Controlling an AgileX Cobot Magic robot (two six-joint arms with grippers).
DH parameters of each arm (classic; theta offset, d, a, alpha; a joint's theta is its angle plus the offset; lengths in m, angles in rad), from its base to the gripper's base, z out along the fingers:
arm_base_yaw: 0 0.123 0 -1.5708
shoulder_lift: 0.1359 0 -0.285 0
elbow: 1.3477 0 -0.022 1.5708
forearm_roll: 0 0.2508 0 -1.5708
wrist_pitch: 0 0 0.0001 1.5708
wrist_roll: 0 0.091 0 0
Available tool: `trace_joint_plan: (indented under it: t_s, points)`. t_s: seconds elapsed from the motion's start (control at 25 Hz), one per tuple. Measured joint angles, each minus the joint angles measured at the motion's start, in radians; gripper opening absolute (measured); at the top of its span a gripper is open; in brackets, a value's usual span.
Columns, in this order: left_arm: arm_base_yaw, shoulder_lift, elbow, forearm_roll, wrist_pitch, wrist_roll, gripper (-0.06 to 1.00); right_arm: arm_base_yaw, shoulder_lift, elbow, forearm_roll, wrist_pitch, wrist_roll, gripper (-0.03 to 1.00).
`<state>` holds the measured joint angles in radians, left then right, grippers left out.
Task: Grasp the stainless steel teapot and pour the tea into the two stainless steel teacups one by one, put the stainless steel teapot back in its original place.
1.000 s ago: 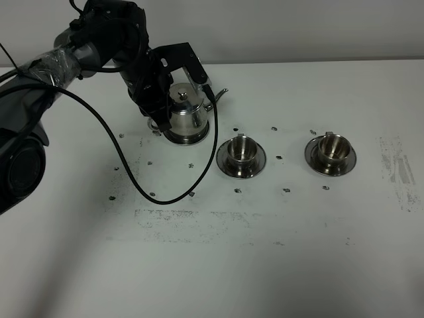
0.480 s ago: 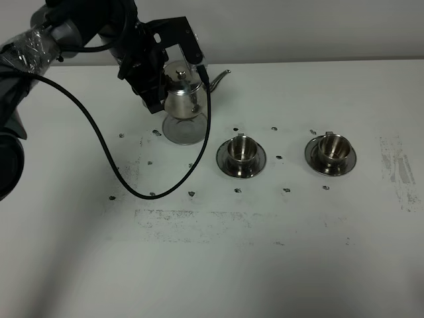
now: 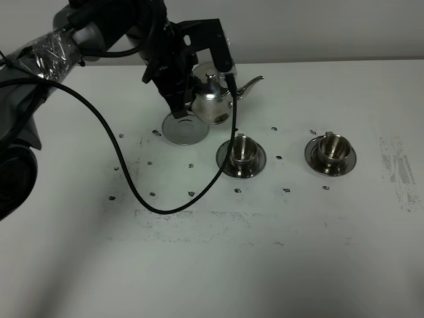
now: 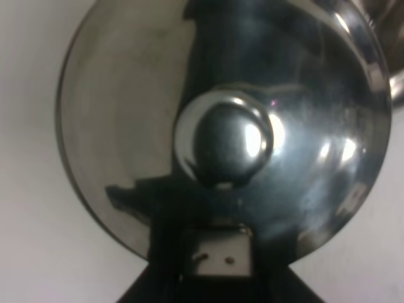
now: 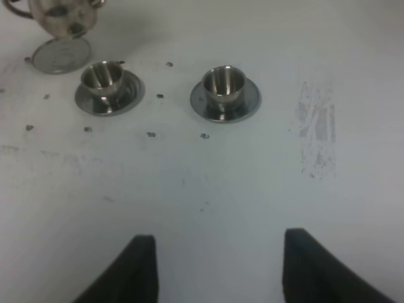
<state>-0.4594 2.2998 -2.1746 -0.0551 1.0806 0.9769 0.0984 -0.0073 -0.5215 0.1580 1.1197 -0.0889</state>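
Observation:
The stainless steel teapot (image 3: 215, 106) hangs in the air in my left gripper (image 3: 199, 86), which is shut on it. It is above and right of a round steel disc (image 3: 184, 128) on the table, with its spout (image 3: 252, 84) pointing right. The two stainless steel teacups stand on saucers to its right: the near cup (image 3: 241, 150) just below the spout, the far cup (image 3: 331, 150) further right. The left wrist view is filled by the teapot lid and knob (image 4: 230, 142). My right gripper (image 5: 221, 271) is open and empty, well short of the cups (image 5: 102, 79) (image 5: 223, 84). No tea shows.
A black cable (image 3: 126, 172) loops from the left arm in the air, in front of the table and the near cup's left edge. The white table (image 3: 265, 252) has small dark marks around the cups and a scuffed patch (image 3: 397, 169) at the right.
My left gripper has lifted the teapot off the round steel disc and carried it to the right, towards the near cup. The cups and the right gripper have not moved.

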Motion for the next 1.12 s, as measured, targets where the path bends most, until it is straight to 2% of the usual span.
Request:
trace_joint_plan:
  t_s: [0.2,0.44,0.56,1.12]
  points:
    - [-0.054,0.004,-0.081,0.003,-0.007,0.002,0.2,0.0,0.0,0.0,0.0,0.0,0.0,0.43]
    - [-0.11,0.096,-0.279,0.0,0.023,0.008,0.2,0.0,0.0,0.0,0.0,0.0,0.0,0.43]
    - [-0.127,0.149,-0.33,0.004,0.024,0.026,0.2,0.0,0.0,0.0,0.0,0.0,0.0,0.43]
    - [-0.143,0.198,-0.343,0.095,-0.005,0.306,0.2,0.0,0.0,0.0,0.0,0.0,0.0,0.43]
